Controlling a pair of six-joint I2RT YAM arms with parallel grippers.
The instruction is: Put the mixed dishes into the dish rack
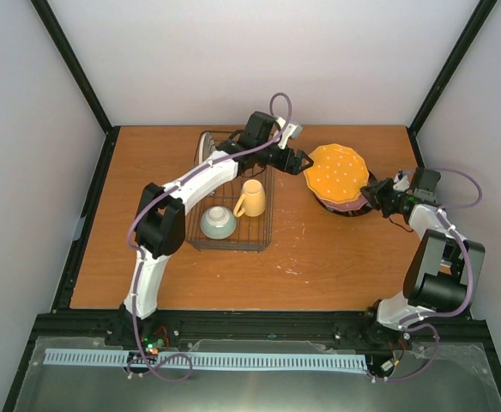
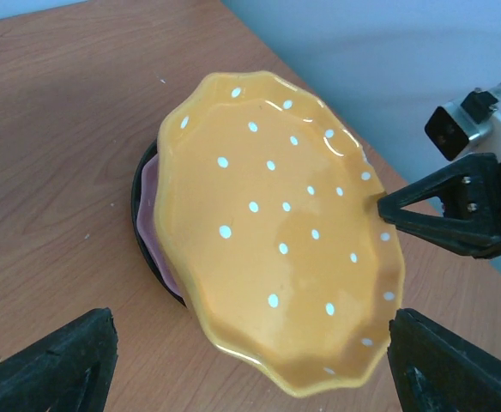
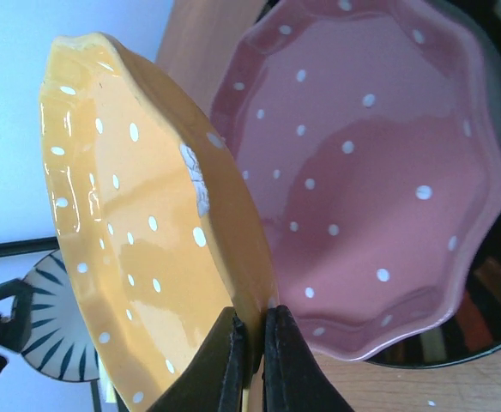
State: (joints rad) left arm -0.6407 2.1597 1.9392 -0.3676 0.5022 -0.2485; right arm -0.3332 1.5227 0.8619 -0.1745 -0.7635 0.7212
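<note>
Your right pincer (image 3: 252, 324) is shut tight on the wavy edge of the orange-yellow scalloped plate (image 2: 276, 232), which is tipped up. Your left pincer (image 1: 303, 161) is wide open by the plate's other edge, holding nothing. Bare wooden table (image 1: 319, 257) lies all around the stack. The pink plate (image 3: 362, 172) under it is shiny with white dots. The dark-rimmed plate (image 2: 137, 202) below is mostly hidden. The wire dish rack (image 1: 231, 248) to the left holds the yellow mug (image 1: 252, 199) and small bowl (image 1: 218, 222). Your left arm hides part of the striped plate (image 3: 53, 335).
</note>
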